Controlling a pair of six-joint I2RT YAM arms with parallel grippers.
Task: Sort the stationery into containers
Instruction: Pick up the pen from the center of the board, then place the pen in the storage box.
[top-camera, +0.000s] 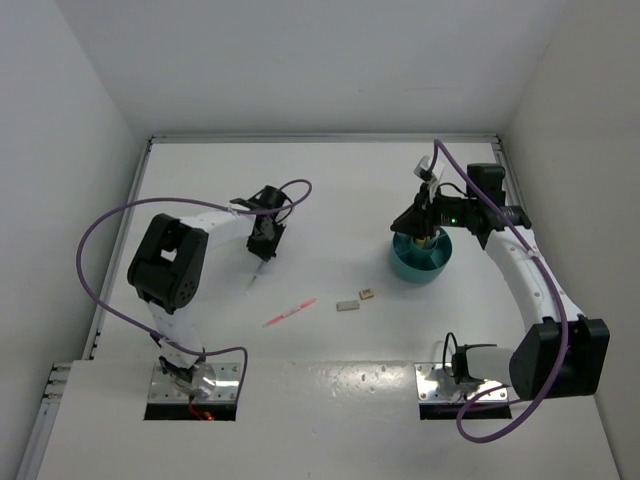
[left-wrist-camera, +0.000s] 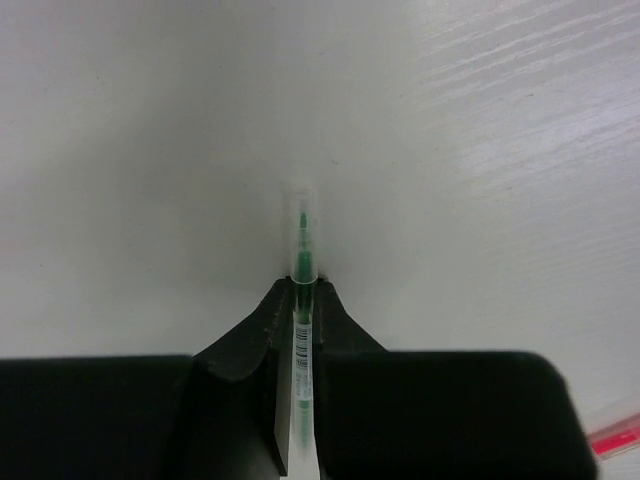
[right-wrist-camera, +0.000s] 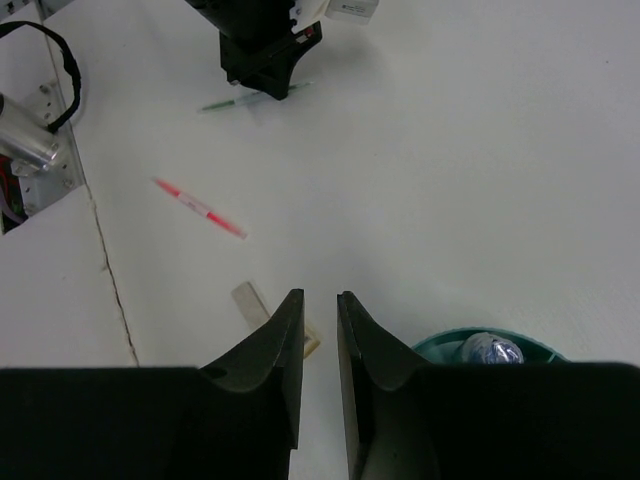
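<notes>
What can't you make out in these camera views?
Cup contents: in the top view the right gripper covers the teal cup; in the right wrist view its body hides most.
Green pen: rear end hidden inside the left gripper, left wrist view.
Two small blocks: too small to identify, top view.
Pink pen: cut by the left wrist view's corner.

Lab test cell, I'd say — bare white bench (top-camera: 330, 200) boxed in by plain white walls (top-camera: 60, 120), arms (top-camera: 170, 265) bolted to metal plates (top-camera: 226, 376), purple cables (top-camera: 82, 255) looping free.
</notes>
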